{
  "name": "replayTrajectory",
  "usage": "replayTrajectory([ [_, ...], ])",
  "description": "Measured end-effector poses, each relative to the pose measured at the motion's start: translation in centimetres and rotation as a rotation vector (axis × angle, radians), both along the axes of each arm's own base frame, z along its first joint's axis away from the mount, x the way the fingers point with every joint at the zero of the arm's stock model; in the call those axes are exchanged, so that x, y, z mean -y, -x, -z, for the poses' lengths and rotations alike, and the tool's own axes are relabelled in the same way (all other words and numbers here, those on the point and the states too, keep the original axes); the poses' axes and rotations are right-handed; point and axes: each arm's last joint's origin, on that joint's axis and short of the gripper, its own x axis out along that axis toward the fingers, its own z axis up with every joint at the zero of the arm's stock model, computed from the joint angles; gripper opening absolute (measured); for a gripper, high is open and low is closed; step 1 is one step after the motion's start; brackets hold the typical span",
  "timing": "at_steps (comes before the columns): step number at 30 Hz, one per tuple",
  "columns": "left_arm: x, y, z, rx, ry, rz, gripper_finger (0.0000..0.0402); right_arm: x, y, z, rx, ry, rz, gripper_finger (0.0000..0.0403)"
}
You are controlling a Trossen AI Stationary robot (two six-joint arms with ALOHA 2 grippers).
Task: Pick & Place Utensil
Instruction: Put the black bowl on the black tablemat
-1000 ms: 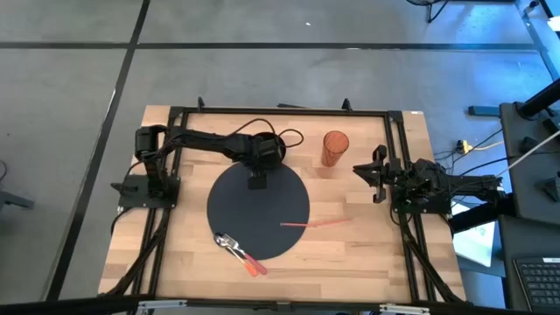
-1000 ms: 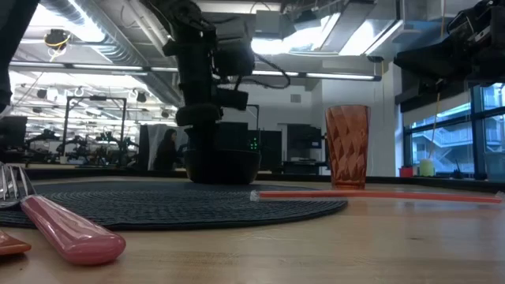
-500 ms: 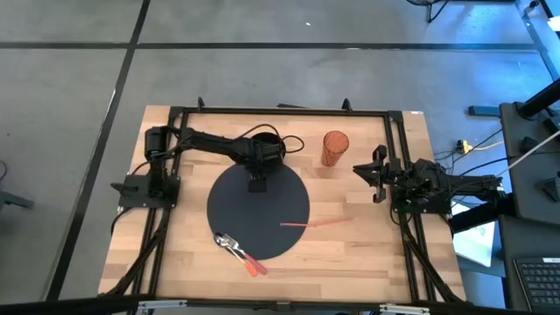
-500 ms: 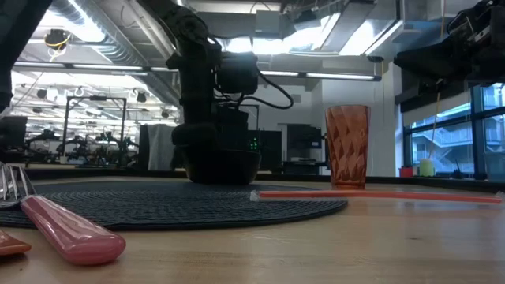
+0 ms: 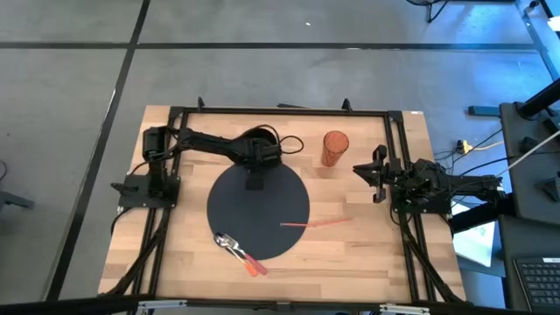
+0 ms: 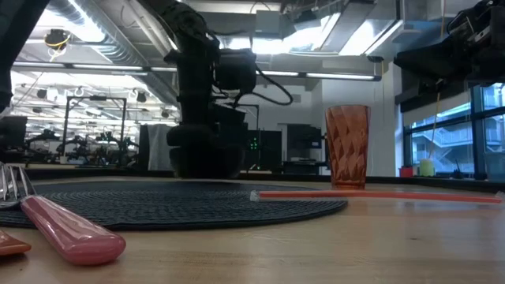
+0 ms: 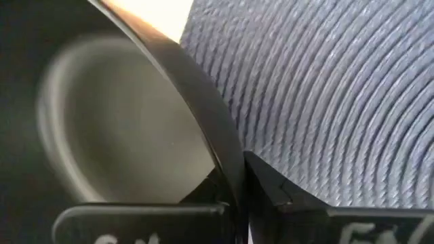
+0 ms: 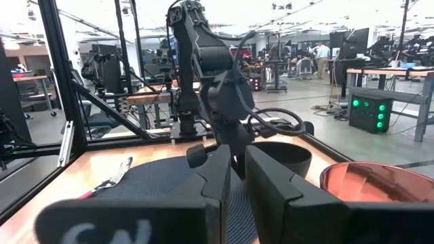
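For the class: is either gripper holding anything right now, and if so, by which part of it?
The left gripper is shut on the rim of the black bowl, one finger inside the wall and one outside. The right gripper holds nothing, waiting at the table's right side.

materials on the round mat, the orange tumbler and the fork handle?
Round dark placemat: looks woven, matte; concentric ribbed cords show in the left wrist view.
Orange faceted tumbler: translucent, glossy, diamond facets; plastic or glass, can't tell which.
Fork's pink handle: smooth, slightly shiny, probably plastic; its tines look like bright metal.
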Motion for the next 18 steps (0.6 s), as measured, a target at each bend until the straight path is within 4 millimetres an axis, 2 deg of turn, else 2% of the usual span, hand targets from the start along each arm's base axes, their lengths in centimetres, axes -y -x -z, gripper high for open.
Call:
replayTrajectory([
  [10, 2.0, -1.4, -3.5, -0.013, -0.007, 0.061, 0.0005, 0.0, 0.0, 0.1, -0.012, 0.000, 0.000, 0.0049],
  [18, 5.5, -1.9, -3.9, 0.011, 0.008, 0.120, 0.0004, 0.0, 0.0, 0.2, -0.023, 0.000, 0.000, 0.0049],
])
